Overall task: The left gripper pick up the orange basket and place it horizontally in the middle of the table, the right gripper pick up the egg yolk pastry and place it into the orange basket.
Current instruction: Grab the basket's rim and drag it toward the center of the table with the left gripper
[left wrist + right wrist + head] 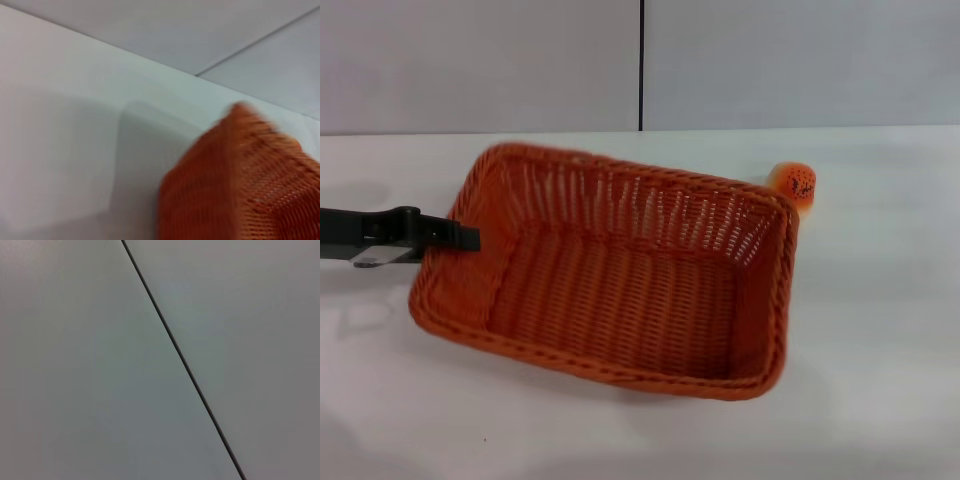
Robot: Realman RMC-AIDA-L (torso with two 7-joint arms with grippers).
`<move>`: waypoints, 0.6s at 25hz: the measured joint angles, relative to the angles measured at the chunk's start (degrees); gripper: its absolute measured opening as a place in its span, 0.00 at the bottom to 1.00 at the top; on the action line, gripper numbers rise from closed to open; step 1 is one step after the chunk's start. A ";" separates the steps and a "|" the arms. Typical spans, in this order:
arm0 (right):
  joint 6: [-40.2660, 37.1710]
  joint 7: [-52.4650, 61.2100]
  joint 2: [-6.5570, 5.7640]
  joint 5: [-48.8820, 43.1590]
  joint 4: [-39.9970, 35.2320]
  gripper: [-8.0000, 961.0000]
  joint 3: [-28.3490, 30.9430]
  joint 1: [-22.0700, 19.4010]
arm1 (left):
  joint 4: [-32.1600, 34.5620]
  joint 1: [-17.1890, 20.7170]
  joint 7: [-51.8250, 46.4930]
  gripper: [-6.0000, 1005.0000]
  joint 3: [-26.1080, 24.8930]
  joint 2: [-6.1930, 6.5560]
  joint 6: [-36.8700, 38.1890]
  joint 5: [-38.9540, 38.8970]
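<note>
The orange basket [620,280] takes up the middle of the white table [880,330] in the head view, set at a slant with its long side running from back left to front right. My left gripper [470,238] reaches in from the left, and its black finger bar lies across the basket's left rim, opening. In the left wrist view one corner of the basket [240,185] fills the near side. The egg yolk pastry [796,184] sits on the table just behind the basket's far right corner. My right gripper is out of view.
A grey panelled wall [640,60] with a dark vertical seam rises behind the table's far edge. The right wrist view shows only that wall and its seam [180,360]. Bare tabletop lies right of the basket and in front of it.
</note>
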 joint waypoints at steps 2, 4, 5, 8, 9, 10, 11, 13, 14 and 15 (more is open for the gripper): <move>-0.09 0.09 0.00 0.00 -0.04 0.47 0.00 0.01 | 0.19 0.01 0.14 0.33 0.10 0.15 1.44 0.00; -0.26 0.11 0.00 0.00 -0.06 0.47 0.00 0.01 | 0.26 0.06 0.26 0.37 0.10 0.25 2.20 0.00; -0.32 0.11 0.00 0.00 -0.05 0.47 -0.01 0.01 | 0.75 0.57 0.41 0.39 -0.21 0.62 3.46 -0.01; -0.57 0.13 0.00 0.00 -0.06 0.47 0.00 0.01 | 1.20 1.00 0.47 0.46 -0.85 1.20 4.48 -0.01; -0.71 0.13 0.02 0.00 -0.08 0.47 0.00 0.01 | 1.65 1.16 0.50 0.48 -1.39 1.50 5.41 -0.03; -0.93 0.14 0.05 0.00 -0.11 0.47 0.00 0.00 | 1.89 1.24 0.51 0.50 -1.56 1.60 5.87 -0.03; -1.12 0.16 0.10 0.00 -0.16 0.47 0.00 -0.06 | 2.40 1.37 0.55 0.53 -1.83 1.69 6.69 -0.04; -1.32 0.22 0.23 0.02 -0.38 0.47 0.00 -0.25 | 3.05 1.59 0.78 0.57 -2.07 1.97 8.25 -0.04; -1.34 0.24 0.28 0.03 -0.50 0.47 0.00 -0.33 | 3.19 1.73 0.95 0.61 -2.23 2.23 9.35 -0.04; -1.35 0.25 0.35 0.04 -0.61 0.46 -0.01 -0.38 | 3.19 1.76 0.97 0.64 -2.26 2.32 9.55 -0.04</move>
